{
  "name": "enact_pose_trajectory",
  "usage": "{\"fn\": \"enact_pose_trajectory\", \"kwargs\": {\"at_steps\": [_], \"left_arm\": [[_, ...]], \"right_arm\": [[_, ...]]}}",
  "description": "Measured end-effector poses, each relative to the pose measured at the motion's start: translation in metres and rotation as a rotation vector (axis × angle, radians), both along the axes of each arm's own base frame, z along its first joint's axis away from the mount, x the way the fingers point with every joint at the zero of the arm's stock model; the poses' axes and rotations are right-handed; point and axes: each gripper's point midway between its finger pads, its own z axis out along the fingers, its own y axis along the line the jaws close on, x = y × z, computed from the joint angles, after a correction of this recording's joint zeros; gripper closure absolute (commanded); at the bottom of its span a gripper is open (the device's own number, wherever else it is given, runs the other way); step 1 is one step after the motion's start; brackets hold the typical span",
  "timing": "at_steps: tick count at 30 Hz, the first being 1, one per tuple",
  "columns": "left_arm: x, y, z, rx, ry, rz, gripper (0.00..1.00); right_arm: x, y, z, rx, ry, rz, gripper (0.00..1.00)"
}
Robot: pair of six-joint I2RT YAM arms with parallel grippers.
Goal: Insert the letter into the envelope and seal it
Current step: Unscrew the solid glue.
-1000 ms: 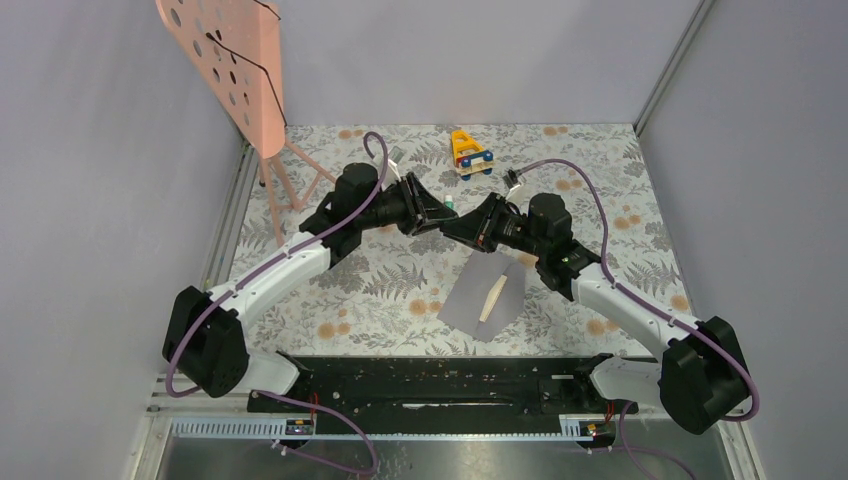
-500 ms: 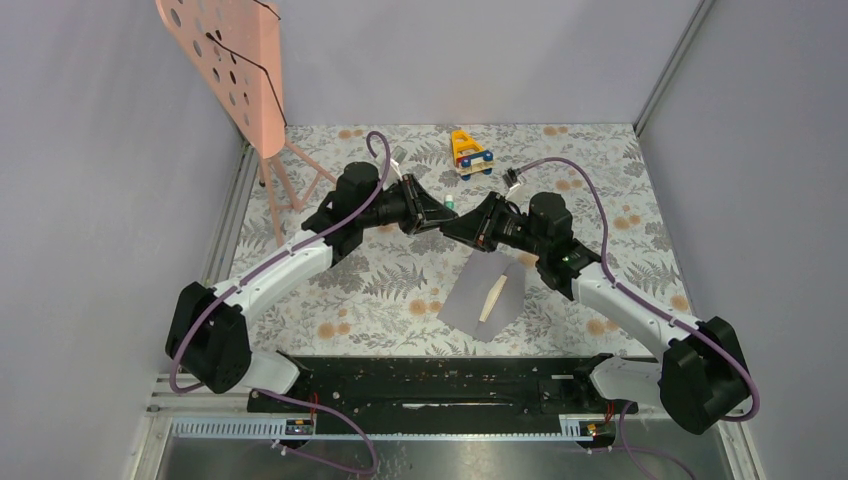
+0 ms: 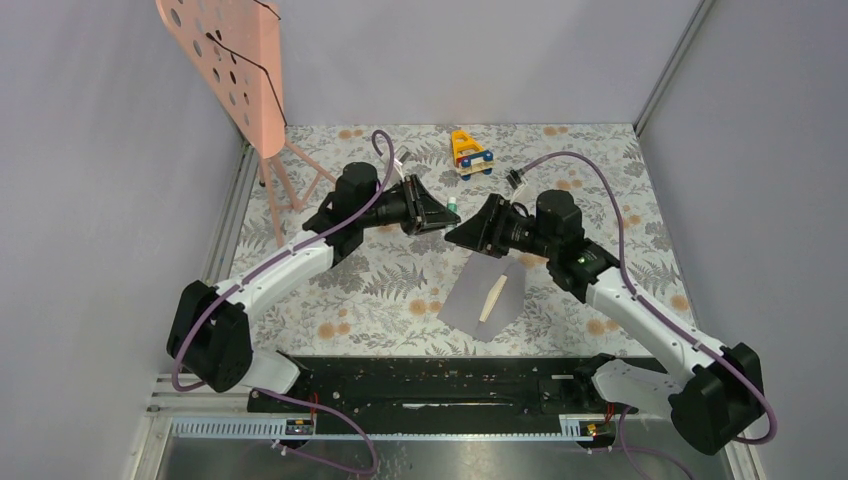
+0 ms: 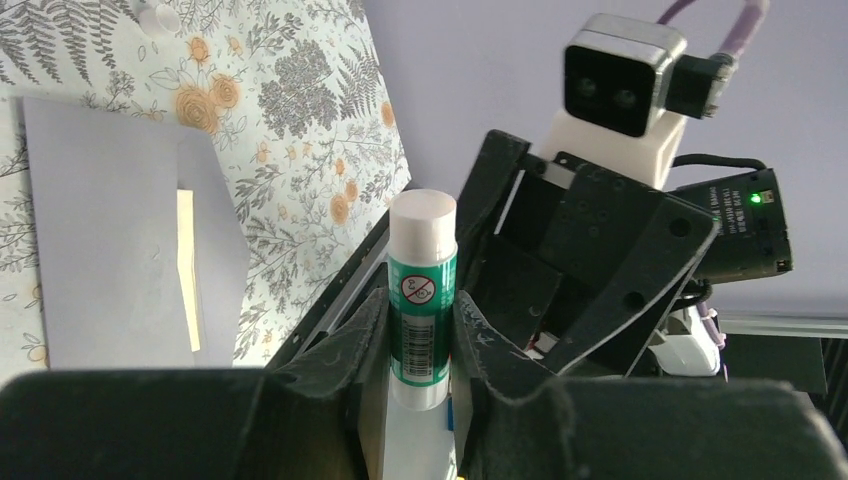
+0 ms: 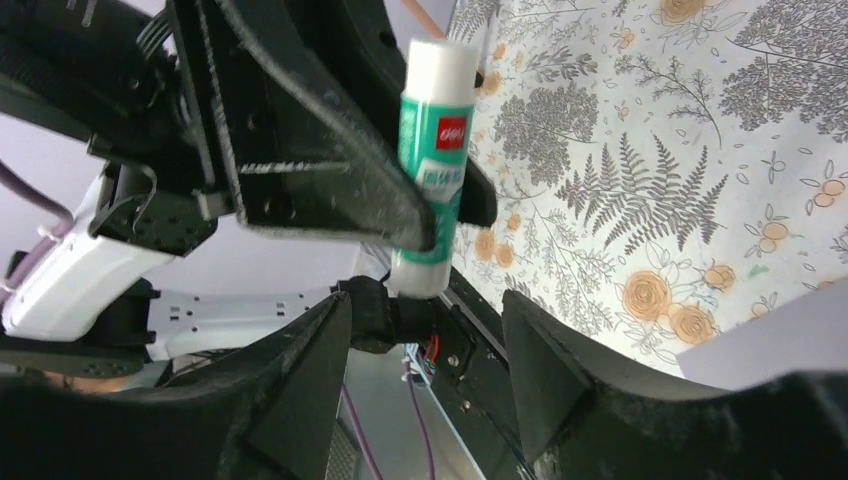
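The envelope [image 3: 465, 300] is matt grey-lilac paper, smooth and uncreased. The letter [image 3: 490, 298] showing in its opening is cream paper. The glue stick [image 4: 423, 300] is smooth white plastic with a glossy green printed label. The left hand [image 4: 422, 325] is matt black plastic, and its fingers [image 4: 345, 345] are grainy and scuffed. The desk [image 3: 380, 290] has a matt floral-print covering. The left arm [image 3: 285, 268] has glossy white plastic shells.

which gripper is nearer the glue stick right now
Left. The left gripper is clamped around the glue stick; the right gripper faces it with jaws open, close but not gripping it.
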Motion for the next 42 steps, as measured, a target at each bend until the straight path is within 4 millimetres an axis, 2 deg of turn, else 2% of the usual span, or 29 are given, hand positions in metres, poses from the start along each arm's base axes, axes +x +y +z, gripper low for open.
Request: {"fn": "enact_pose_trajectory", "kwargs": {"at_steps": [7, 9, 14, 24, 26, 28, 29, 31, 35, 36, 38, 42], "left_arm": [[0.0, 0.009, 0.005, -0.022, -0.039, 0.007, 1.0], [-0.001, 0.009, 0.012, -0.056, -0.066, 0.012, 1.0], [-0.005, 0.01, 0.019, -0.126, -0.077, 0.017, 1.0], [-0.004, 0.011, 0.028, -0.173, -0.08, 0.026, 1.0], [-0.005, 0.011, 0.029, -0.174, -0.082, 0.027, 1.0], [-0.005, 0.011, 0.029, -0.175, -0.082, 0.027, 1.0], [-0.005, 0.011, 0.03, -0.177, -0.082, 0.027, 1.0], [-0.004, 0.012, 0.03, -0.179, -0.08, 0.03, 1.0], [-0.004, 0.012, 0.031, -0.18, -0.078, 0.028, 0.71], [-0.004, 0.013, 0.031, -0.18, -0.078, 0.026, 0.67], [-0.005, 0.014, 0.03, -0.179, -0.078, 0.017, 0.64], [-0.008, 0.017, 0.034, -0.197, -0.073, -0.011, 0.66]], "right_arm": [[-0.01, -0.008, 0.016, -0.005, -0.053, 0.004, 0.34], [-0.008, -0.005, 0.022, 0.045, -0.051, -0.005, 0.34], [0.004, 0.006, 0.023, 0.122, -0.011, -0.018, 0.39], [0.011, 0.018, 0.027, 0.185, 0.017, 0.003, 0.62], [0.01, 0.018, 0.029, 0.195, 0.016, 0.009, 0.74], [0.009, 0.019, 0.032, 0.205, 0.011, 0.019, 0.94], [0.009, 0.02, 0.032, 0.207, 0.015, 0.019, 1.0], [0.009, 0.02, 0.033, 0.209, 0.01, 0.02, 1.0], [0.009, 0.02, 0.033, 0.206, 0.005, 0.022, 1.0], [0.009, 0.02, 0.032, 0.205, 0.002, 0.025, 1.0], [0.006, 0.02, 0.032, 0.199, -0.009, 0.045, 1.0], [-0.002, 0.024, 0.036, 0.185, -0.039, 0.119, 1.0]]}}
